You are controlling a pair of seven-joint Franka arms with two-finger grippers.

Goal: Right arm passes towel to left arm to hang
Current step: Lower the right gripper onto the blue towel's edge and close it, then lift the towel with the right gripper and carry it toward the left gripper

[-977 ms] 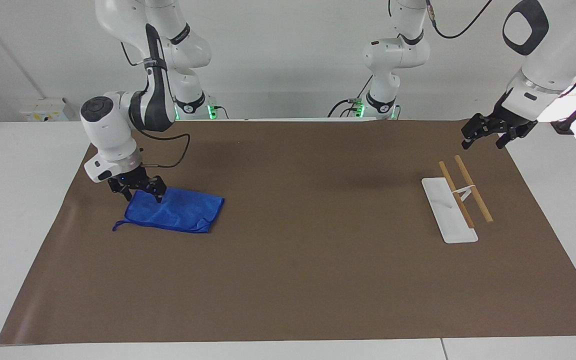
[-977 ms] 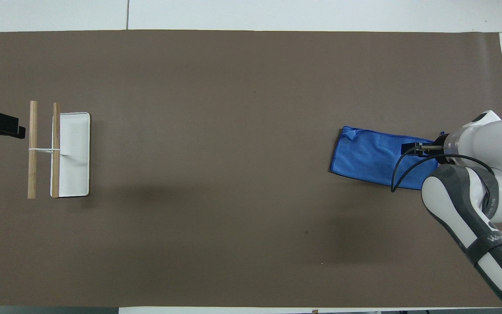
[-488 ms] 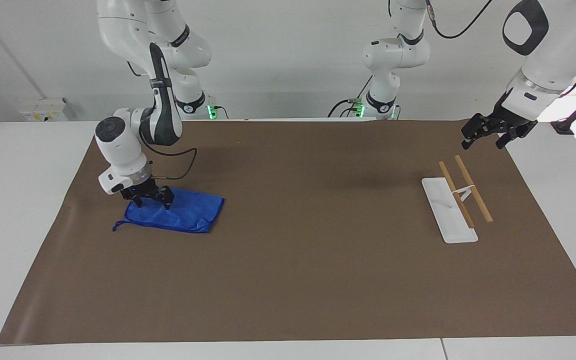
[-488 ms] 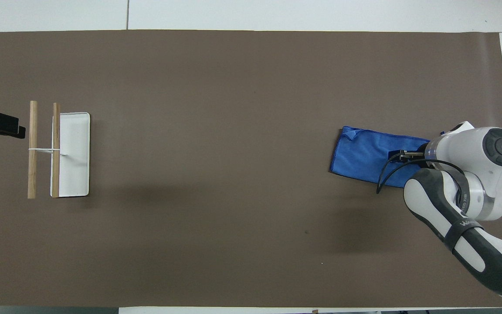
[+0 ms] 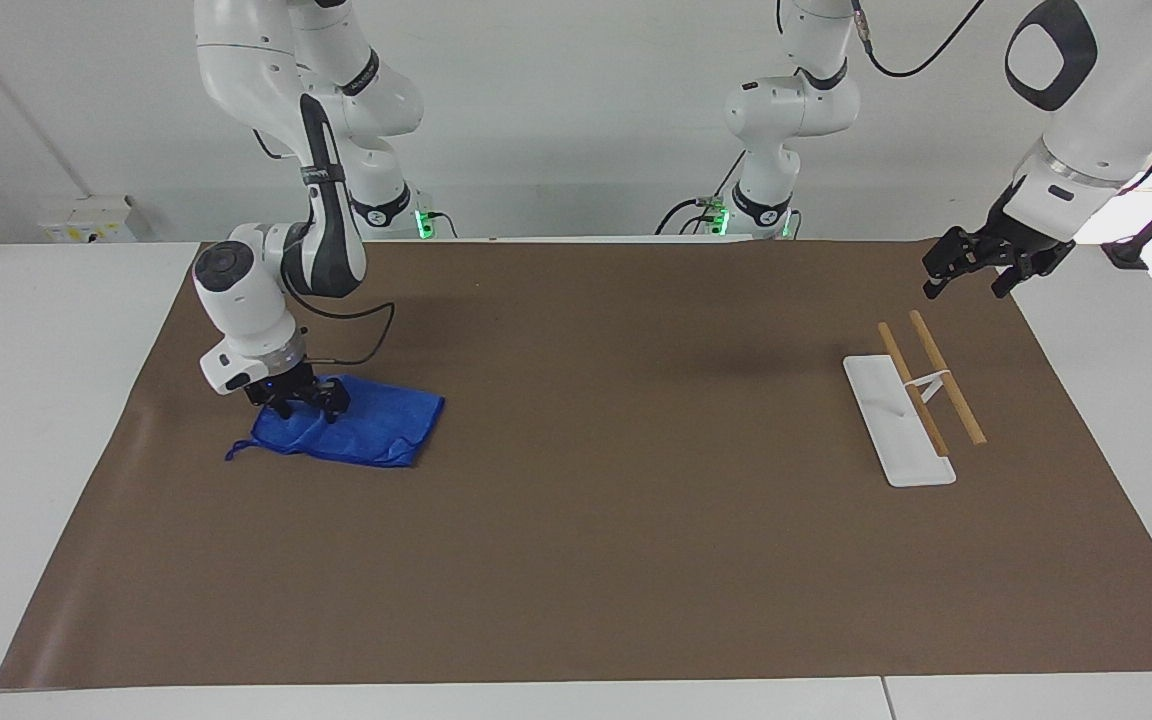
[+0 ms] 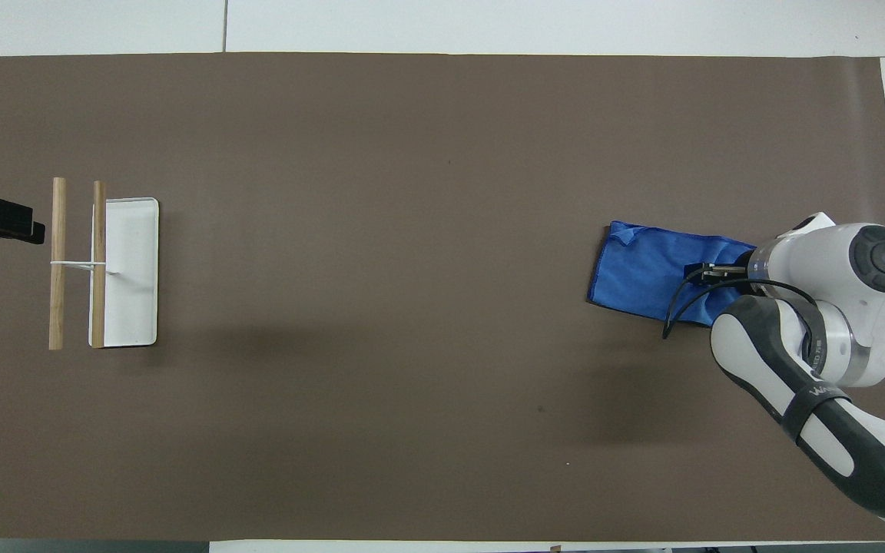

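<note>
Your towel point(image 5: 356, 425) lies on the brown mat point(image 5: 596, 520) at the right arm's end of the table, its long axis running along the table's length from that end toward the middle. A loose blue string trails off its corner nearest the mat's end edge. The end under the gripper looks bunched and rumpled; the other end lies flat, with one small corner folded over.

The right gripper point(image 5: 298, 399) is down on the towel's rumpled end, its fingers still wide at the cloth, starting to close, a small blue light showing at the wrist. The right arm point(image 6: 811, 369) bends over the mat's end; you can read part of a light lettering, "WAN…", on its dark segment, the rest hidden.

The left gripper point(image 5: 971, 262) hangs in the air over the mat's corner at the left arm's end, fingers spread apart, holding nothing; that arm waits.

Below it stands the rack point(image 5: 911, 395): a white base plate with two wooden rails set parallel, crossways to the towel's axis.

You have a broad stretch of bare mat between towel and rack. The towel sits near the mat's end edge, with white table point(image 5: 46, 400) past it.
</note>
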